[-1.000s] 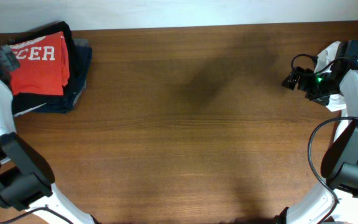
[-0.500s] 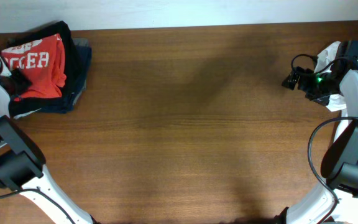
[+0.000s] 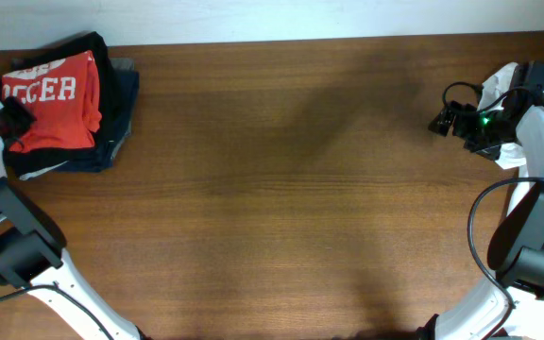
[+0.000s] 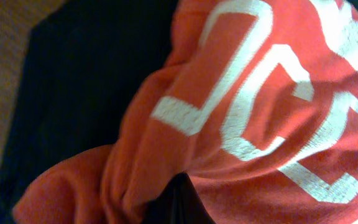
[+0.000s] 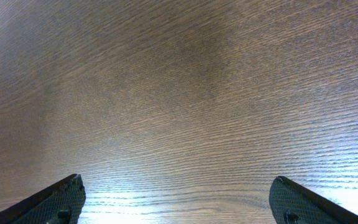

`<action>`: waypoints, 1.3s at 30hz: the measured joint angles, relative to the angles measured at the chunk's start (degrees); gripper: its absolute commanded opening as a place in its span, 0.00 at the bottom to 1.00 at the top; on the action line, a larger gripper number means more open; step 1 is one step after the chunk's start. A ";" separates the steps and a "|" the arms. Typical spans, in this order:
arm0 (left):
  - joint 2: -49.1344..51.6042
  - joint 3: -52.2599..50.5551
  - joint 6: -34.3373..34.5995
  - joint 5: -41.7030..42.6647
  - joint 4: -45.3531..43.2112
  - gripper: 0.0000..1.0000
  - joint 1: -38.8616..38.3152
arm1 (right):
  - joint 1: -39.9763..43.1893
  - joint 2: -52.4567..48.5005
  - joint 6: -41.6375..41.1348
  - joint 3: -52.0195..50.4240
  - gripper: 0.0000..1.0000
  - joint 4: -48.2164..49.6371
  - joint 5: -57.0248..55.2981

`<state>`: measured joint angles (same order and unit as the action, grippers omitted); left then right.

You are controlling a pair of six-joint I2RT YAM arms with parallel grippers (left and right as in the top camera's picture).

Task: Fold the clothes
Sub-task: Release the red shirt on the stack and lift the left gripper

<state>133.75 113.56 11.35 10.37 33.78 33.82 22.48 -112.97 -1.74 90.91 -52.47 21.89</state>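
The clothes, a red-orange T-shirt with white lettering facing up, lie folded on a pile of dark garments at the table's far left corner. My left gripper sits at the shirt's left edge, shut on bunched red fabric. In the left wrist view the red-orange T-shirt fills the frame and gathers in folds around the dark tip of my left gripper. My right gripper hovers at the far right, open over bare wood, its fingertips spread wide apart with nothing between them.
The dark garments under the shirt are black and navy, stacked against the table's back edge. A white cloth lies behind the right arm at the far right edge. The brown wooden table spans the middle.
My left gripper moved from above the shirt to its left edge and shut on the fabric. The shirt has shifted and bunched leftward. The right arm has not moved.
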 measured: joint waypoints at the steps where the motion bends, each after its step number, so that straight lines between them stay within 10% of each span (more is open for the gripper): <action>1: 0.00 0.02 1.86 0.74 0.42 0.01 0.76 | 0.00 0.00 0.00 0.00 0.98 0.00 0.00; 7: -1.90 -0.07 6.49 11.58 0.98 0.01 3.93 | 0.00 0.00 0.00 0.00 0.98 0.02 0.00; 22: 1.90 0.31 2.78 14.82 5.73 0.00 -18.32 | 0.00 0.00 0.02 0.00 0.98 0.00 0.00; 35: -15.50 5.27 0.17 20.20 18.64 0.02 -3.41 | 0.00 0.00 -0.02 0.00 0.98 0.09 0.00; 37: -25.14 5.29 0.13 14.64 19.15 0.33 -7.30 | 0.00 0.00 0.00 0.00 0.98 -0.02 0.00; 38: -27.43 5.44 0.48 13.77 19.67 0.87 -8.50 | 0.00 0.00 0.00 0.00 0.98 0.00 0.00; 39: -28.44 5.66 0.68 12.90 21.29 0.99 -9.84 | 0.00 0.00 0.00 0.00 0.98 -0.02 0.00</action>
<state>105.32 119.22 12.03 23.27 55.07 23.99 22.48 -112.97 -1.74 90.91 -52.49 21.89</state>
